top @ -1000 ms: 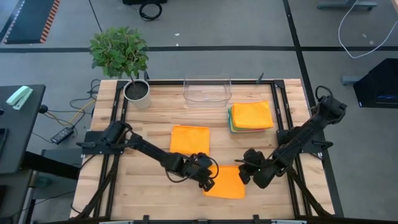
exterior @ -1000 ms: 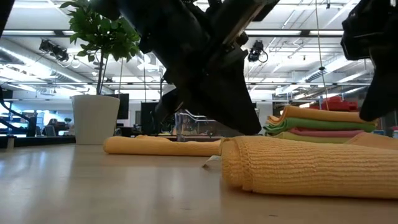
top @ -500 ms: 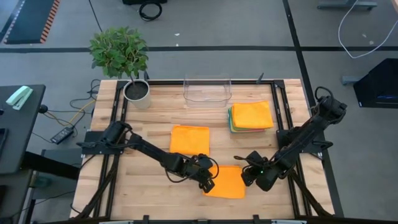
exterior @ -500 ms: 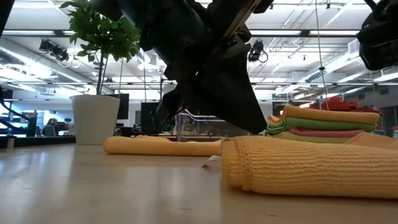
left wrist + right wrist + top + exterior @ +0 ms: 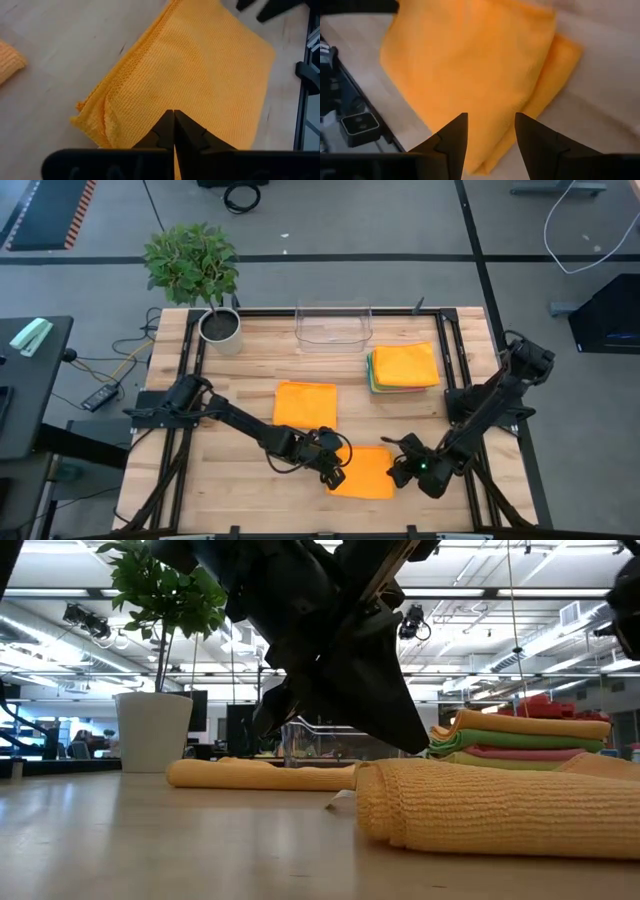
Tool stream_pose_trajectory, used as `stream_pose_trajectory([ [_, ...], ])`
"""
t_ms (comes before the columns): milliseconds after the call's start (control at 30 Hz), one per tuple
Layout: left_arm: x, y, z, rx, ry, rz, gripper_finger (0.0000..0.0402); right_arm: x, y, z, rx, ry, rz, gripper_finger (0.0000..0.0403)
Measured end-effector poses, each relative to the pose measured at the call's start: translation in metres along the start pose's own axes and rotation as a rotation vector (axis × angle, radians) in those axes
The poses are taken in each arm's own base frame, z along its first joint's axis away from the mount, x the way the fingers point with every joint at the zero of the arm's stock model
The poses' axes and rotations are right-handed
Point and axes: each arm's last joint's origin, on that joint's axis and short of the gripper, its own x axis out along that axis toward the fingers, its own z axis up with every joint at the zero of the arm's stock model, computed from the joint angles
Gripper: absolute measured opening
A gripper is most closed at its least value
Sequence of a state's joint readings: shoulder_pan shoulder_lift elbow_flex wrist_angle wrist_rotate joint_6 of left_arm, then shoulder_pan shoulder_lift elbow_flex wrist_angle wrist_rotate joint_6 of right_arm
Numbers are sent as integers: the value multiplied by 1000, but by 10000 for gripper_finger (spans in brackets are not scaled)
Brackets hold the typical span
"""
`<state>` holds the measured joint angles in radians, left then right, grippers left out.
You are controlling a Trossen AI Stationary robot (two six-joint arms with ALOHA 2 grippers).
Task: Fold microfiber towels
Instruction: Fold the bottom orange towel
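A folded orange microfiber towel (image 5: 362, 473) lies flat near the table's front edge and shows large in the low view (image 5: 500, 805). My left gripper (image 5: 337, 467) is shut, its tips (image 5: 174, 114) over the towel's left part. My right gripper (image 5: 400, 465) hovers open at the towel's right edge, with nothing between its fingers (image 5: 490, 122). A second folded orange towel (image 5: 305, 404) lies at mid-table. A stack of folded towels (image 5: 405, 366), orange on top, sits at the back right. My left gripper points its shut fingertips (image 5: 170, 125) slanting down at the top layer of the folded orange towel, near its left edge (image 5: 107, 107). The fingers hide the spot beneath them, so I cannot tell whether they touch the cloth. The towel lies flat on the table.
A clear plastic bin (image 5: 333, 325) stands at the table's far edge, with a potted plant (image 5: 215, 275) at the far left corner. Bare wood lies to the left of the near towel (image 5: 230, 480) and between the two orange towels and the stack.
My right gripper has opened at the near orange towel's right edge and drawn back toward the table's near right corner. The towel stays folded and flat. My left gripper has kept its place at the towel's left part.
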<state>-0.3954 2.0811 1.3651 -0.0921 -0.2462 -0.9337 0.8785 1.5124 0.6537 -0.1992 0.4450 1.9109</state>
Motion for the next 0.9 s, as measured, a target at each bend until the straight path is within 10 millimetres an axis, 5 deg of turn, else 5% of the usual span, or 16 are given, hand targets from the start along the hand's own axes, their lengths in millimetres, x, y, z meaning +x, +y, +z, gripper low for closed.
stream_pose_trajectory([
  [467, 0, -1, 0, 2, -4, -5, 27, 13, 4, -15, 40, 14, 2, 163],
  [800, 0, 0, 1, 20, -4, -4, 12, 13, 4, -15, 54, 13, 2, 14],
  [900, 0, 0, 1, 36, -4, -4, 23, 11, 5, -16, 65, 23, 18, 7],
])
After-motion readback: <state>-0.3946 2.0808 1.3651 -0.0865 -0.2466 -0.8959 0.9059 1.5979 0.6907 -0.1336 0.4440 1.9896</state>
